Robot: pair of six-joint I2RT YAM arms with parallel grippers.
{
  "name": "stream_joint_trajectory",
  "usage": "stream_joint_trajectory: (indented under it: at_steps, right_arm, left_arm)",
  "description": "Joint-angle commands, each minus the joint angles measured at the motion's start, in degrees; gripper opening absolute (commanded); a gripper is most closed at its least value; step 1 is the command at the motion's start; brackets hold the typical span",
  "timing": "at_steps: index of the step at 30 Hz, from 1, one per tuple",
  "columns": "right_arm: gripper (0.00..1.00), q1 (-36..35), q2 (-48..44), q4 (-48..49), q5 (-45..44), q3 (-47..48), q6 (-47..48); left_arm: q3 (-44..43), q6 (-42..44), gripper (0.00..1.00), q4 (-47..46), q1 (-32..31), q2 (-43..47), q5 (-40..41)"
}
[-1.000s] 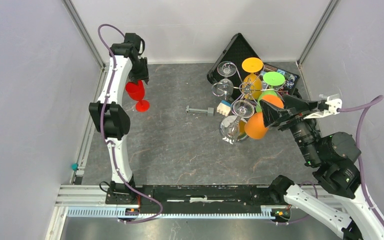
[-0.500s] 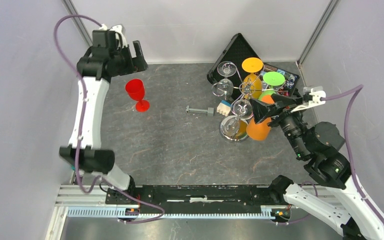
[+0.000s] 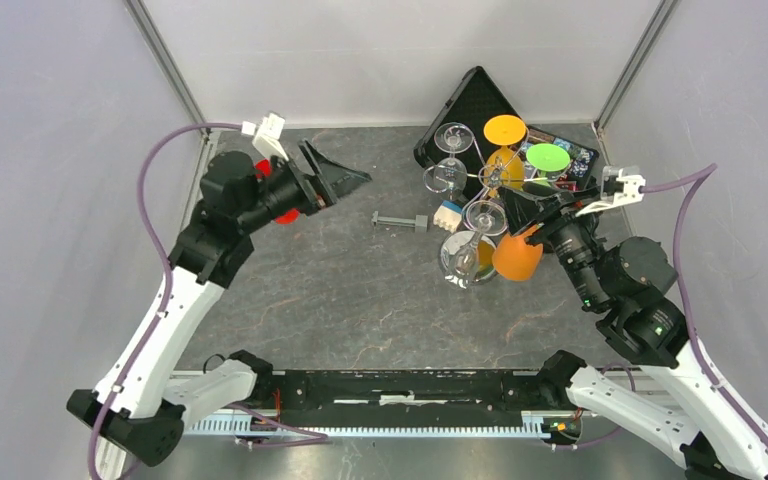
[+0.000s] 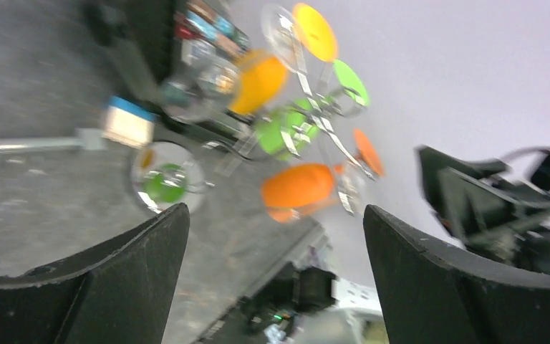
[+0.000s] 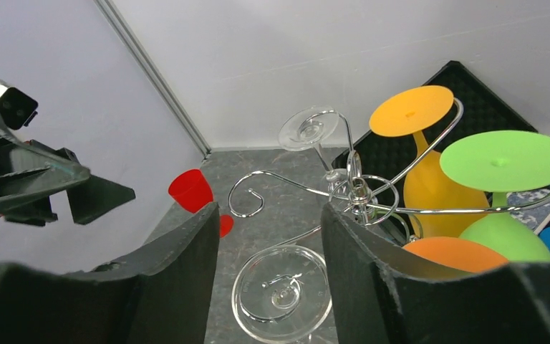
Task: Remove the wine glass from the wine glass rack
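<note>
Pale grey walls close in three sides of a dark grey, stone-patterned desk.

**Rack.** The wine glass rack stands near the far right corner of the desk, just in front of the black case at the far edge. Its round mirrored base rests on the desk. Glasses hang foot-up from the scroll arms:
- a yellow wine glass
- a green wine glass
- an orange wine glass
- a clear wine glass
- one further clear one on the far left side of the rack

**Right hand.** The right hand is at the right side of the rack, among the hanging glasses. Its fingers stand apart at a moderate gap. In the right wrist view the foot of the clear wine glass shows in that gap, with a sliver of space on each side. The orange foot lies just beside one finger. Contact with any glass cannot be confirmed.

**Left hand.** The left hand hangs over the far left part of the desk, well apart from the rack. Its fingers are spread wide and hold nothing. The left wrist view is blurred and shows the rack between the fingers.

**Other items.** A red wine glass stands on the desk near the far left corner, off the rack. In the top view the left arm hides most of it. A grey bar and a blue-and-white block lie on the desk just left of the rack.
</note>
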State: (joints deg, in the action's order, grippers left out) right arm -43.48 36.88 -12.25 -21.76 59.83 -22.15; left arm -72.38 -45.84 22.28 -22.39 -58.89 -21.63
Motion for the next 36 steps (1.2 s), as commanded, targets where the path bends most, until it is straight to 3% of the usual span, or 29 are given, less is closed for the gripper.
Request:
stream_joint_trajectory:
  at_steps: [1, 8, 15, 21, 28, 36]
  right_arm:
    - [0.57, -0.1, 0.7, 3.2, -0.2, -1.3, -1.5]
    - [0.58, -0.1, 0.6, 2.0, 0.7, -1.4, -1.2]
    - [0.57, -0.1, 2.0, -2.5, 1.0, 0.7, 1.0]
    - [0.55, 0.0, 1.5, -4.6, 1.1, 1.4, 2.4]
    - [0.53, -0.1, -0.9, -5.2, -0.9, 0.3, 2.5]
    - [0.5, -0.1, -2.7, -7.1, -3.1, 0.1, 3.2]
  left_arm:
    - [1.9, -13.3, 0.95, -12.6, -9.0, 2.1, 0.8]
    - [4.9, -19.5, 0.89, -15.5, -21.3, 0.8, 10.1]
    - [0.8, -19.9, 0.74, -16.1, -31.9, -6.2, 16.0]
    - [-0.2, -24.2, 0.72, -18.9, -37.5, -10.7, 21.3]
    - [-0.4, -29.2, 0.55, -20.2, -41.9, -13.0, 30.6]
    - [0.4, -31.4, 0.49, -21.8, -43.6, -14.7, 38.3]
